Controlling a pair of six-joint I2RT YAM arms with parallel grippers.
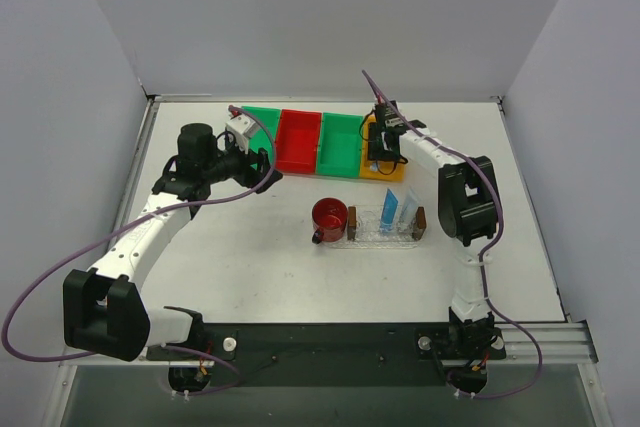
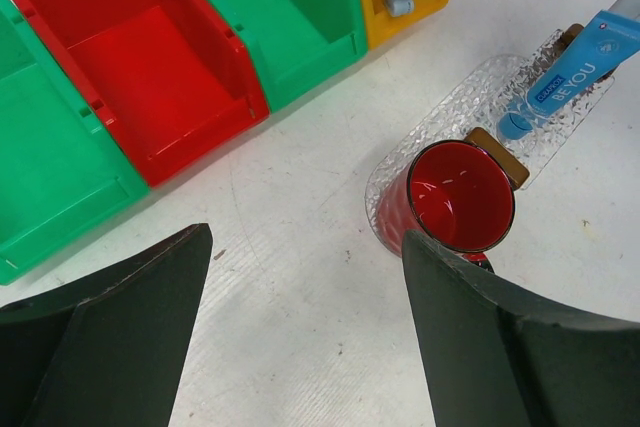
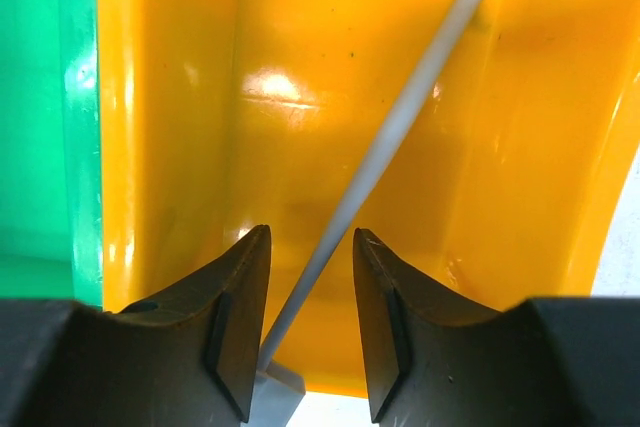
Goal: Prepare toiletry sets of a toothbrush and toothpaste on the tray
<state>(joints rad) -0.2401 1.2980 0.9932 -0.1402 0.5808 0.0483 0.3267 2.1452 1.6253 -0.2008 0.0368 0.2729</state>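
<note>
Well to the left of the tray [image 1: 421, 219], the left pincer [image 2: 305, 237] hangs spread wide and empty above the bench [image 1: 250, 247], its arm stretched forward from the base. A red cup [image 1: 328, 215] stands just left of the tray. On the tray lie 2 toothpaste tubes side by side, a bright blue tube [image 1: 388, 209] and a paler tube [image 1: 408, 207] to its right. The toothbrush [image 3: 400, 117] is not on the tray yet: it lies aslant in the yellow bin [image 3: 170, 97] just behind the tray. It looks light, thin, stiff and smooth, so it will probably roll or pivot if nipped off-centre. A hold across the middle of the handle seems best, with the bin floor as backing. The right arm reaches forward, its wrist tipped down into that bin. The right pincer [image 3: 308, 237] is narrowed but not pinching, 1 finger on each side of the handle with a slim gap showing.
</note>
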